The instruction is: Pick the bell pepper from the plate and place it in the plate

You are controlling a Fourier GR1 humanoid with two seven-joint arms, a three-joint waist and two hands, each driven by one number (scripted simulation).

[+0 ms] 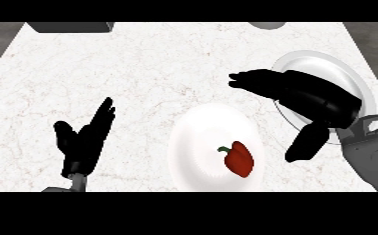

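A: Where is the bell pepper (239, 159)?

B: It lies on the near white plate (193, 144), toward that plate's 4 o'clock side. It is red, and its green stem points to about 10 o'clock. Nothing touches it.

A: And the other plate?

B: A second white plate (332, 66) sits at about 2 o'clock from the first, near the counter's right edge. Much of it is hidden under the right hand (303, 94).

A: What is that hand doing?

B: It hovers over the far plate's left part, fingers stretched toward 9 o'clock and held close together, thumb hanging toward 6 o'clock. It holds nothing.

A: The left hand (85, 141)?

B: At 9 o'clock from the near plate, well apart from it, resting open with fingers straight, aimed at about 1 o'clock, empty.

A: Anything else on the white marble counter (148, 64)?

B: A grey block (70, 27) at the far left edge and a grey rounded thing (267, 25) at the far edge, both cut off.
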